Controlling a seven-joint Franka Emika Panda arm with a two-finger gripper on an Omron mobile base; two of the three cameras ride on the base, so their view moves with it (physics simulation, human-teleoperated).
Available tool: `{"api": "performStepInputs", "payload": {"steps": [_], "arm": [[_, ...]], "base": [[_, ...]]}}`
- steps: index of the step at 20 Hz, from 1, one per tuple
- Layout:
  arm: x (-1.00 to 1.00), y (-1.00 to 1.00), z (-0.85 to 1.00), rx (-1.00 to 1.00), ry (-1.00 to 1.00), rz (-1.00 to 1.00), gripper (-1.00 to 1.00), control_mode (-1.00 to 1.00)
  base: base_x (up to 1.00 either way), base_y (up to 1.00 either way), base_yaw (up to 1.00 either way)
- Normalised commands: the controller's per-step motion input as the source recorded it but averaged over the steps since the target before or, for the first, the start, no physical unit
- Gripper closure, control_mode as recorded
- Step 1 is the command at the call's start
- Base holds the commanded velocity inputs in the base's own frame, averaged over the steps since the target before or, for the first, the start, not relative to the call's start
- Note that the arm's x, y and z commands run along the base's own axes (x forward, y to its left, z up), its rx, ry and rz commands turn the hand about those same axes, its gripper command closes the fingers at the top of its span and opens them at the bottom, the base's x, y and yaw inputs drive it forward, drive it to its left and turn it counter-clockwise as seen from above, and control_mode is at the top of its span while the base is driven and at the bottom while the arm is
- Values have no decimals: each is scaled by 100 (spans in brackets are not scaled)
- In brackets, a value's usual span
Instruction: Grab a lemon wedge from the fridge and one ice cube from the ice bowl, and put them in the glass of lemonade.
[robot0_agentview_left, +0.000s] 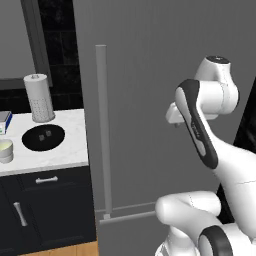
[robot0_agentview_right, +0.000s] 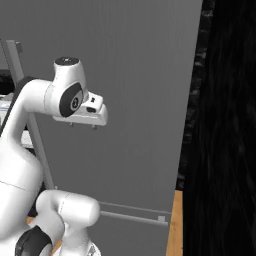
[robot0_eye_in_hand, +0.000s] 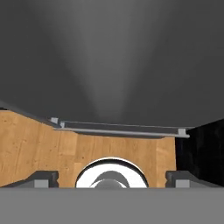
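Pincer (robot0_eye_in_hand: 112, 178) gapes wide, holding nothing, before the shut fridge (robot0_agentview_left: 150, 65); its bar handle (robot0_agentview_left: 102, 130) stands upright along the door's left edge.

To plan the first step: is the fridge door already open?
No; the fridge shows a flat grey front, handle flush, no shelves visible.

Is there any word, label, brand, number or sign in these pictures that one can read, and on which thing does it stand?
None can be read.
Fridge: plain grey door, no lettering.
Paper-towel cylinder: dots, no text.
Small blue and white box at the counter's left edge: too small and cut off to read.
Robot arm: faint marking, too small and blurred to read.
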Motion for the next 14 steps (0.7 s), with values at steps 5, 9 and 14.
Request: {"api": "performStepInputs", "payload": {"steps": [5, 9, 14], "arm": [[-29, 12, -5, 0, 9, 0, -100, -100], [-12, 4, -14, 0, 0, 0, -100, 100], [0, 0, 0, 0, 0, 0, -100, 100]], "base": [[0, 0, 0], [-8, 0, 0], [-29, 41, 0]]}}
